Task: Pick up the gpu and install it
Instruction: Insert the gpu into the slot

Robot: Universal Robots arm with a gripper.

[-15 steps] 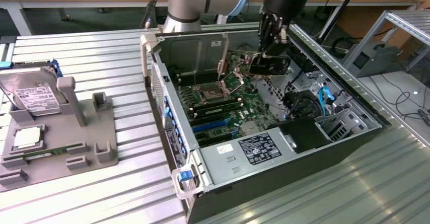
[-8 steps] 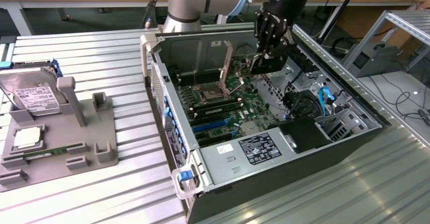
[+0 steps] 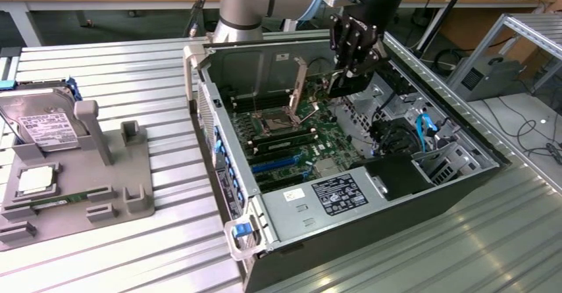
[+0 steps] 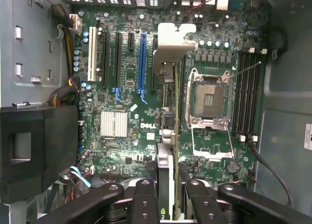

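**Holding the gpu over the motherboard**

Clamped on the gpu, the claw hangs inside the open computer case, which lies on its side on the slatted metal table, toward the edge at the exterior view's right. The card is off the board and not seated in anything. In the wrist view it shows edge-on between the black fingers. Its line runs just to the socket side of the long blue slot and short of the empty CPU socket.

Doing this step well looks like a matter of alignment more than force. The card's lower edge should stay parallel to the slots. Its silver bracket should face the case's perforated rear wall, and its contact edge should sit squarely over 1 slot before any push. A tilted card would likely catch on a slot end, so a straight, level descent seems safest. The socket's raised frame and the blue cables at the case's front end are the nearest things to foul.

White "DELL" lettering can be read on the board beside the finned silver heatsink. The power supply carries a dark label whose print I cannot read. The hard drive, on the gray fixture near the table's edge at the exterior view's left, has a white label, also illegible
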